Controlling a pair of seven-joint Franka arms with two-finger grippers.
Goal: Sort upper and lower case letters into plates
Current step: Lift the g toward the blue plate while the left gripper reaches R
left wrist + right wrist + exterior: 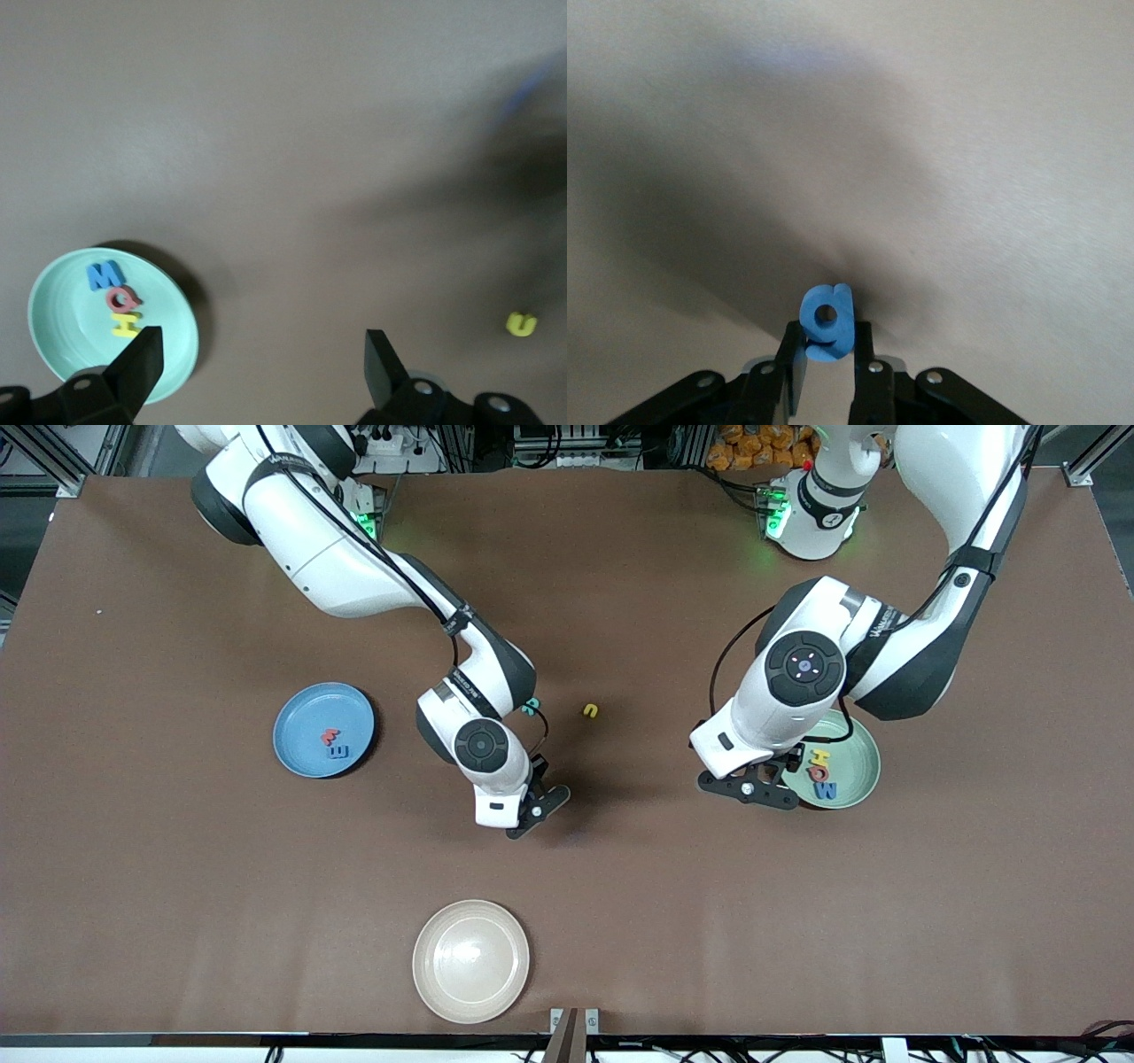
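Plates: three: light blue plate point(323, 729) holding two letters, mint plate point(849, 766) holding three, cream plate point(470, 960).
Loose letters: yellow letter point(591, 710) and teal letter point(531, 708) on the table.
Right gripper point(827, 367): over bare table, clamped on a blue letter point(827, 320), shown only by the right wrist view.
Left gripper point(257, 352): fingers apart, over the mint plate's rim.
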